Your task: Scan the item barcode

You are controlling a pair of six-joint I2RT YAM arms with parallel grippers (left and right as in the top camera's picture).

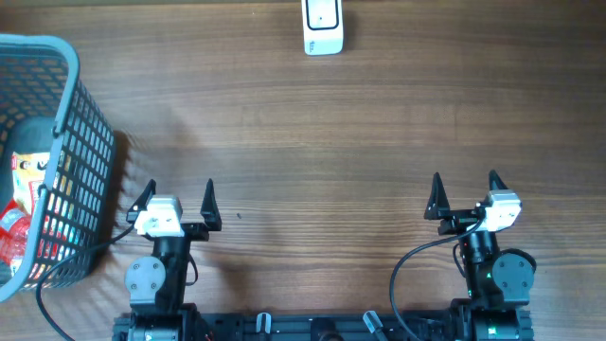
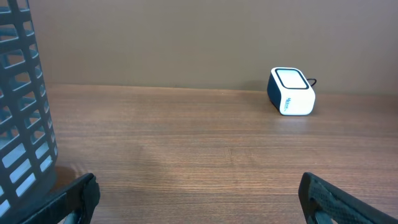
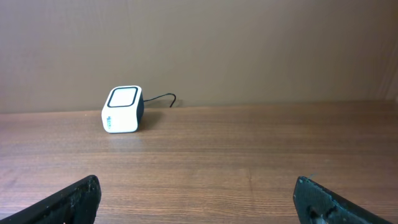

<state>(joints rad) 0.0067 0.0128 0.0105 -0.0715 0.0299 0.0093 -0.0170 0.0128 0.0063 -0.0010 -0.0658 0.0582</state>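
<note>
1. Overhead: red-and-yellow packets (image 1: pixel 24 204) are seen inside the grey basket (image 1: pixel 66 104) at left. The white scanner (image 1: pixel 323 26) is placed far, centre. The left gripper (image 1: pixel 180 189) and right gripper (image 1: pixel 465 180) are held apart, empty.
2. Left wrist: the basket's mesh is near and could be snagged during a reach.
3. Right wrist: the scanner's window is angled upward, so a barcode turned away could be missed.

The surface (image 1: pixel 331 133) is brown wood with long lines running across it. A small white scanner (image 1: pixel 323 26) sits on it at the far edge, near the middle. The scanner has a dark line round its top face, and a thin black cord (image 3: pixel 163 98) curls out behind it. A grey basket (image 1: pixel 87 156) with walls full of holes stands on the surface at the left side, well apart from the scanner.
</note>
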